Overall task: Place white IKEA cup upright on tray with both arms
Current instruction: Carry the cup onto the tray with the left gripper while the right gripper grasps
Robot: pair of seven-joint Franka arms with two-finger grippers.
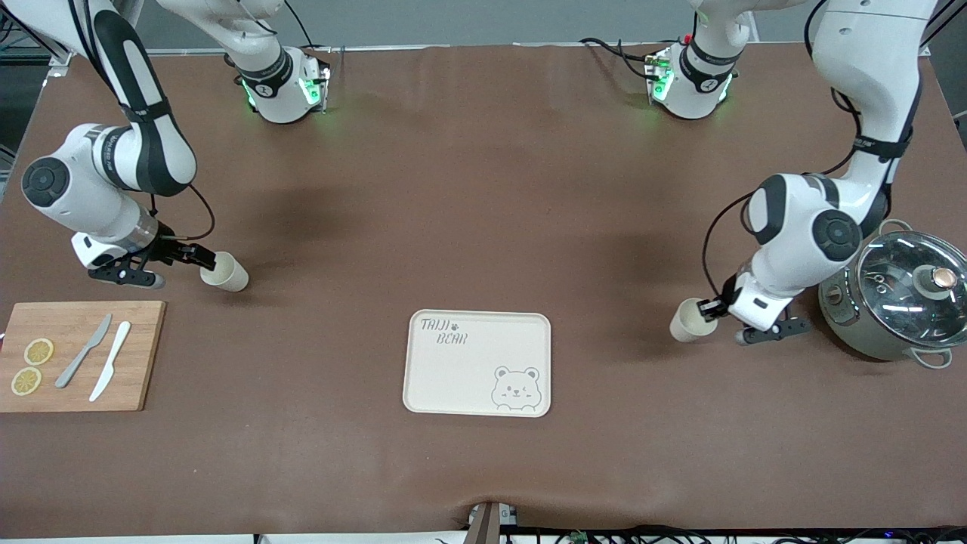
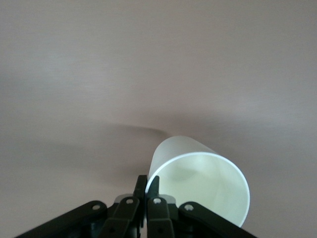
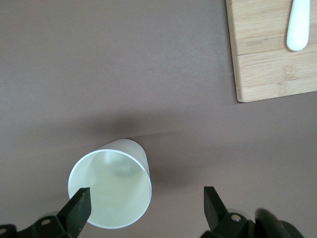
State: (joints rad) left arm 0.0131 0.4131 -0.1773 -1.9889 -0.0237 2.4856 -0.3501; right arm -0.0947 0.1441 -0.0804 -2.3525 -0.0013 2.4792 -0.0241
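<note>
Two white cups are in play, one at each arm. The left end effector [image 1: 712, 307] is low over the counter [image 1: 483, 227] toward the left arm's end, beside a lidded pot [image 1: 899, 302]. In the left wrist view we see its fingers [image 2: 140, 194] pressed together on the rim of a cup [image 2: 200, 183], one finger inside the mouth and one outside. This cup [image 1: 690, 320] is upright, mouth toward the end effector; whether it touches the counter we cannot tell.

The right end effector [image 1: 198, 257] is low over the counter at the right arm's end, just beside a wooden cutting board [image 1: 79, 355] that carries two knives [image 1: 98, 360] and two lemon slices [image 1: 32, 366]. In the right wrist view its fingers [image 3: 79, 208] are spread wide, and the second cup [image 3: 111, 191] sits by one finger, not pinched. From the front this cup [image 1: 224, 272] is upright too.

The tray [image 1: 453, 378] lies bare mid-counter, nearer the front camera than both cups and well apart from each.

We judge the step in hand to be grasping: the left arm has its cup, the right does not. Next, the right fingers should straddle the rim and close; then each arm must lift, carry its cup over the tray, keep it upright and set it down without the arms meeting.
</note>
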